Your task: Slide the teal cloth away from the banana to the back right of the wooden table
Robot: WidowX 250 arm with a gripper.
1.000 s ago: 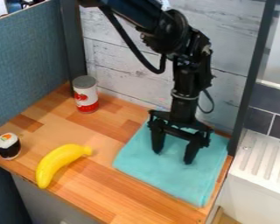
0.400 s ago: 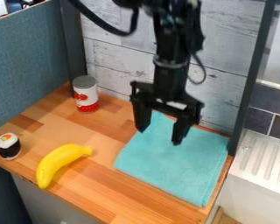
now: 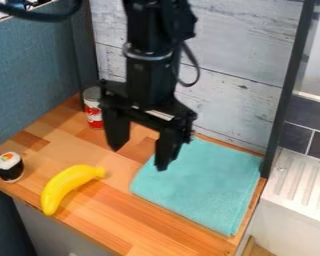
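Camera view shows, at the left, a blue-grey panel, which closes this side of the wooden tabletop. Near the left edge of the tabletop stands a sushi-like piece, black below and white on its top. Just to the right of it lies a yellow banana, curved, with its narrow tip towards the tool. Farther back stands a red and white can, upright, and the tool covers its right part from the camera. Next comes the black tool. It is released, with its two fingers well apart and pointing down, and it hangs in front of the pale board wall. The right finger overlaps in view the left border of a turquoise cloth, which lies flat on the right part of the tabletop. Behind the cloth's right corner rises a dark post, and beyond it are dark tiles and a white ribbed surface.
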